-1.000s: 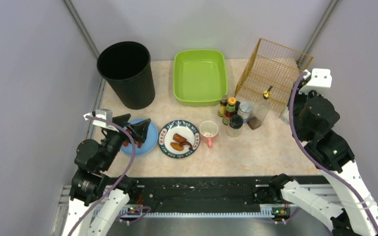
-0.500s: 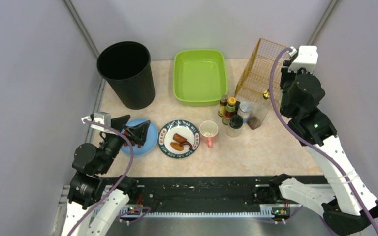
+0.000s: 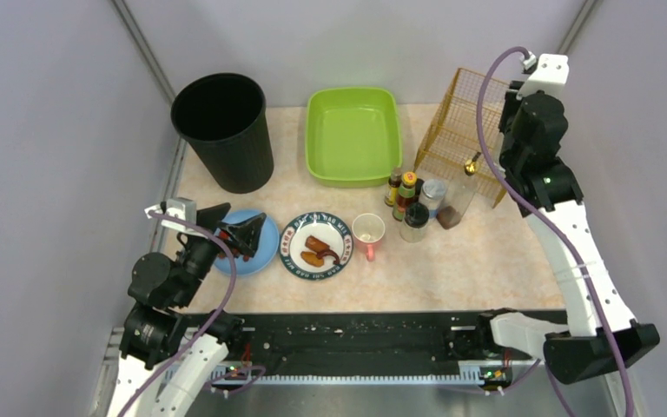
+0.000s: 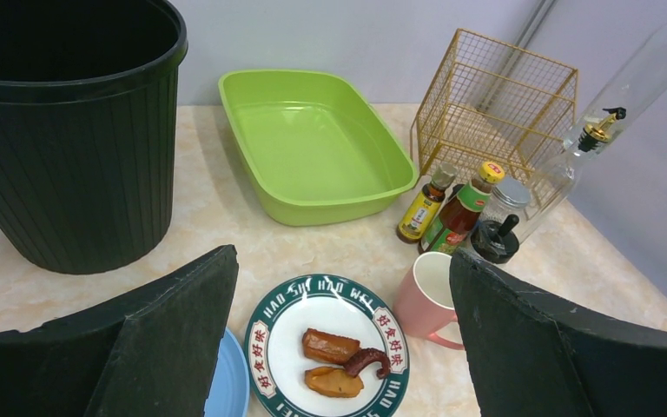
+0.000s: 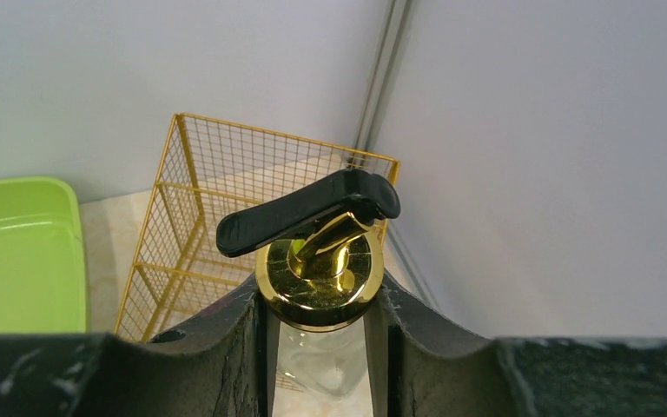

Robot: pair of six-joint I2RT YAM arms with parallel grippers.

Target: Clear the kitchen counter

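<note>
Right wrist view: right gripper (image 5: 319, 294) is pinched on the neck of a clear glass bottle (image 5: 321, 365), with the polished gold pourer cap (image 5: 317, 274) and black lever (image 5: 304, 208) just above its fingers. Over the last second this arm has swung level toward the back of the table. The gold wire basket (image 5: 226, 200) now lies ahead of it, so stowing appears underway. Left gripper (image 4: 340, 256) remains spread, with the blue plate (image 3: 265, 249) beneath. Kitchen counter (image 3: 452, 261), speckled beige stone-look, lies below both hands, still loaded.
</note>
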